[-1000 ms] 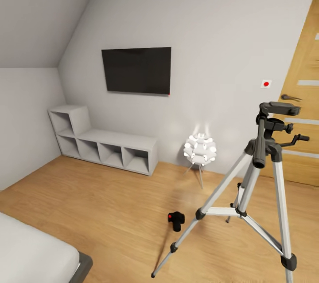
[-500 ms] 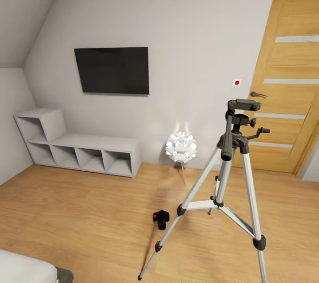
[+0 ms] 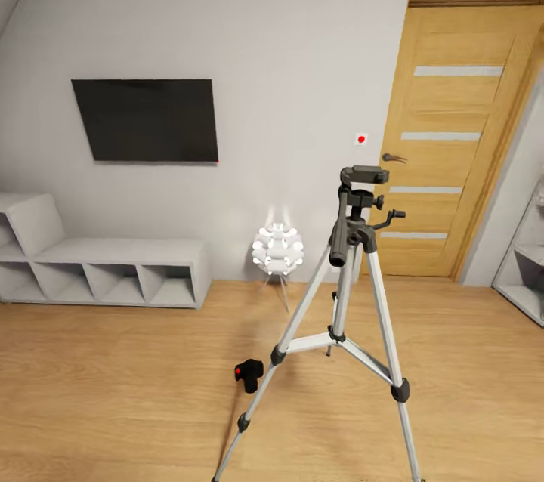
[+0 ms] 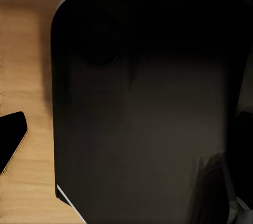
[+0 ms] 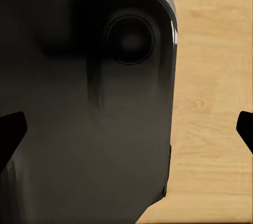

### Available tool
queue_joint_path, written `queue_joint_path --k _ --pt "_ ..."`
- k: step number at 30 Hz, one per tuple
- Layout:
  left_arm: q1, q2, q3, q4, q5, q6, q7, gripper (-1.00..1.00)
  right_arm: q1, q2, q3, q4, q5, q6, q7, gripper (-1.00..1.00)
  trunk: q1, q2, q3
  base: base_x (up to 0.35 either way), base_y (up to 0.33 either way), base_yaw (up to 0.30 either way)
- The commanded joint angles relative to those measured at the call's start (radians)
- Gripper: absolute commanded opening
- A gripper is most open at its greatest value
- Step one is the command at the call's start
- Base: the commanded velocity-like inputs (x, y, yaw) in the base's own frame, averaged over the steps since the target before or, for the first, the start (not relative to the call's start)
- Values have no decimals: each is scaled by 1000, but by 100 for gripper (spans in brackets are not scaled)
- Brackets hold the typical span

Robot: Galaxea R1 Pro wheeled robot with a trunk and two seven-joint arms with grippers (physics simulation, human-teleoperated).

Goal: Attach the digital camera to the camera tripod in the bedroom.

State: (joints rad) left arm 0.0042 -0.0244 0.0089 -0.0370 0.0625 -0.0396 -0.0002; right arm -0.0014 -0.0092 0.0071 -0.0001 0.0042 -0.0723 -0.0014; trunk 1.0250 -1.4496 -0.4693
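Note:
The digital camera [image 3: 248, 374], small and black with a red button, lies on the wood floor of the bedroom, just left of the camera tripod's front-left leg. The camera tripod [image 3: 350, 236] stands upright at mid-picture, silver legs spread, its black head bare and its pan handle hanging down. My left gripper [image 4: 129, 145] hangs over my own dark base; one fingertip [image 4: 11, 147] sits at the picture's edge, so it looks open. My right gripper [image 5: 132, 132] is open, its fingertips [image 5: 9, 132] wide apart with nothing between them.
A wooden door [image 3: 453, 142] stands behind the tripod to the right. Low white cube shelves [image 3: 106, 263] line the wall at left under a black TV [image 3: 147, 119]. A glowing white lamp [image 3: 278, 249] stands by the wall. Another white shelf [image 3: 525, 263] is at far right.
The whole head view has swung to the right: the bed has left the picture and the door has come fully in. Camera and tripod keep their places on the floor.

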Motion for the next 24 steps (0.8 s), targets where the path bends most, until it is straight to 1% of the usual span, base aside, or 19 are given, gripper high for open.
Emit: queue_joint_path --k 1,14,18,20,21,24 --pt "0 0 0 -1 7 -2 0 100 0 0 1 0 0 -3 0 100 0 0 -1 0 0 -291" --pt "0 0 1 -1 8 -2 7 100 0 0 1 0 0 -3 0 100 0 0 -1 0 0 -291" --pt "0 -2 3 -2 16 -2 9 100 0 1 1 0 0 -3 0 100 0 0 -1 0 0 -291" --pt "0 -5 3 -3 39 -2 9 100 0 1 1 0 0 -3 0 100 0 0 -1 0 0 -291" --pt "0 -5 3 -3 39 -2 9 100 0 1 1 0 0 -3 0 100 0 0 -1 0 0 -291" --pt "0 -13 2 -2 81 -2 9 100 0 2 1 0 0 -3 0 100 0 0 -1 0 0 -291"
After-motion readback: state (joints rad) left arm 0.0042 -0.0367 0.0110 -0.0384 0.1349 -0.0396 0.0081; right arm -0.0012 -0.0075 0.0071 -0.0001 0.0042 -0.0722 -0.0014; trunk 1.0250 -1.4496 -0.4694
